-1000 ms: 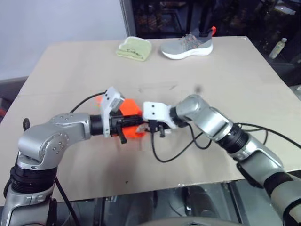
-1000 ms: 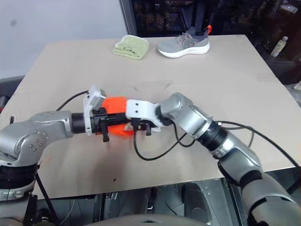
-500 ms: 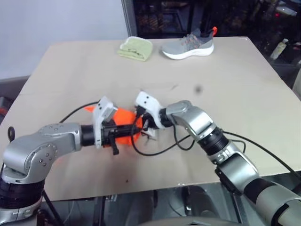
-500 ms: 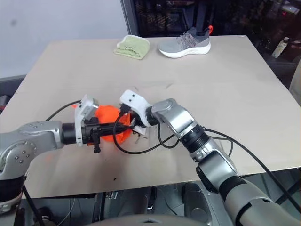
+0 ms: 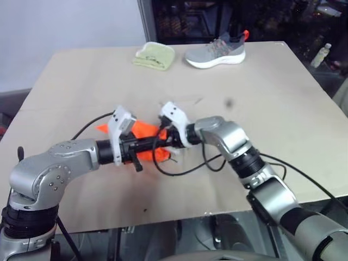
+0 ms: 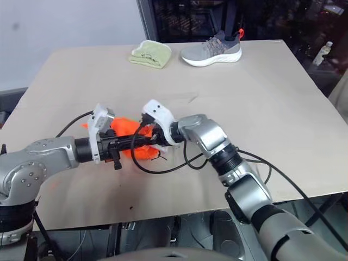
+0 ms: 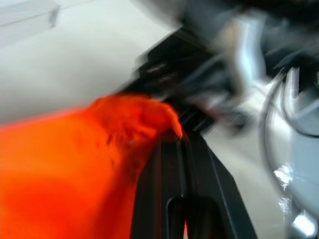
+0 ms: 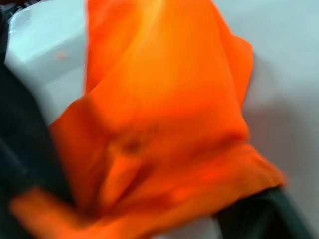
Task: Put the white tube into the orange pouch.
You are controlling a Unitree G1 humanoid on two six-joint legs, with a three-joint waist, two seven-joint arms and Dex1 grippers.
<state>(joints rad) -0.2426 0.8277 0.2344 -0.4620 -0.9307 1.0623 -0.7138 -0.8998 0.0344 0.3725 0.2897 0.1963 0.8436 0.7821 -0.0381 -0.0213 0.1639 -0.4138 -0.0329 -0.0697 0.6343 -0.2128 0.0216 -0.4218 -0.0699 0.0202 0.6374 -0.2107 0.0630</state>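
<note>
The orange pouch [image 5: 142, 130] lies bunched near the middle of the table, lifted at its near edge. My left gripper [image 5: 154, 144] comes in from the left and is shut on the pouch's fabric; in the left wrist view its fingers [image 7: 172, 199] pinch an orange fold [image 7: 75, 164]. My right gripper [image 5: 166, 142] meets it from the right, pressed against the pouch's mouth and open, with orange fabric [image 8: 164, 99] bulging between its fingers. The white tube is mostly hidden.
A folded light-green cloth [image 5: 155, 55] and a grey shoe [image 5: 216, 51] sit at the far edge of the table [image 5: 272, 109]. Black cables [image 5: 185, 169] loop on the table below the grippers. A pale bottle [image 5: 322, 55] stands beyond the table's right side.
My right gripper has rolled at the wrist and pushed a little further left, against the pouch. The left gripper has kept its hold on the pouch.
</note>
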